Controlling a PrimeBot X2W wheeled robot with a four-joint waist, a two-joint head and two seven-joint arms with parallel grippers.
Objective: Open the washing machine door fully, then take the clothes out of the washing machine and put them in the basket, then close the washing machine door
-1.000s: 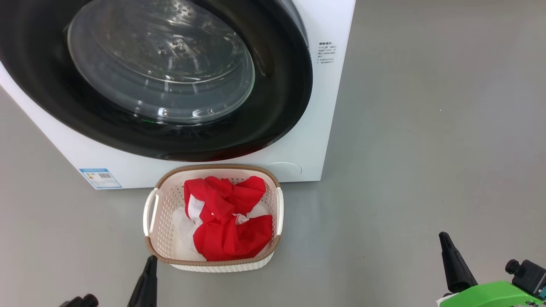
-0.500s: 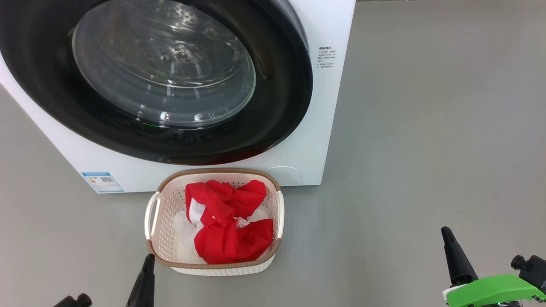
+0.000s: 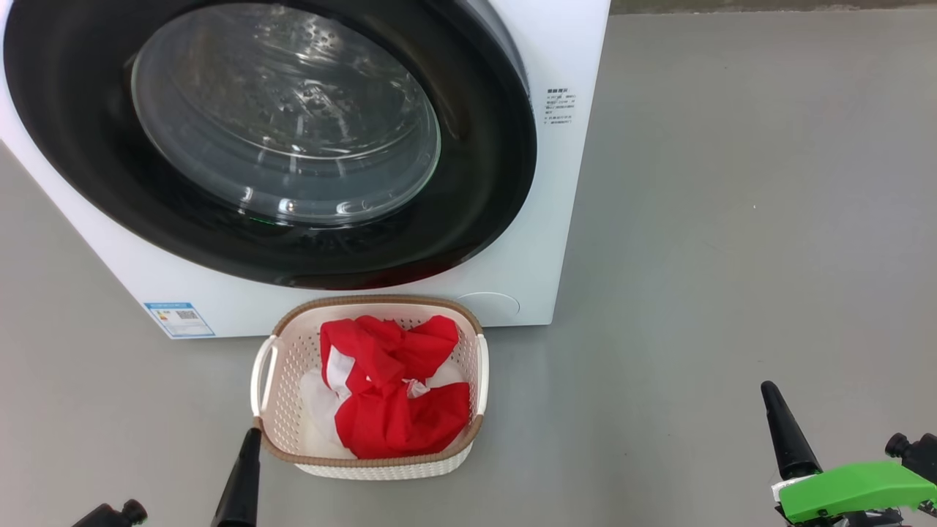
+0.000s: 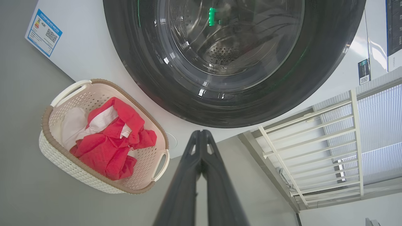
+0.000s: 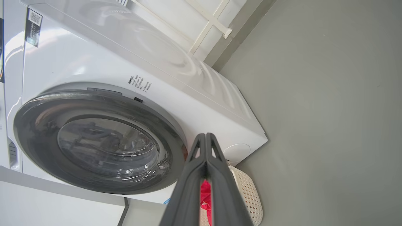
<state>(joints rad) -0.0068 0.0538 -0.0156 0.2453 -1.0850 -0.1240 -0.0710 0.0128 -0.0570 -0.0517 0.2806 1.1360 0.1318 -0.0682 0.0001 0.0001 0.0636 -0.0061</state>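
The washing machine (image 3: 564,219) stands in front of me with its black-rimmed door (image 3: 293,146) flush against the front, closed. The cream basket (image 3: 381,301) sits on the floor right below the door, with the red and white clothes (image 3: 395,410) bundled inside. My left gripper (image 3: 252,435) is shut and empty, its tip beside the basket's near left corner. Far to the right, my right gripper (image 3: 768,388) is also shut and empty above bare floor. The left wrist view shows the door (image 4: 232,56), basket (image 4: 62,163), clothes (image 4: 110,141) and the shut left gripper (image 4: 201,133). The right wrist view shows the shut right gripper (image 5: 205,136).
Grey floor (image 3: 732,219) stretches wide to the right of the washer. A blue label (image 3: 179,320) marks the washer's lower left front. A white railing (image 4: 314,131) and blinds stand beside the machine. A green part (image 3: 849,490) sits on my right arm.
The head camera has shifted, so the washer and basket sit slightly lower in the picture. Both grippers stay shut near the bottom edge; the door stays closed.
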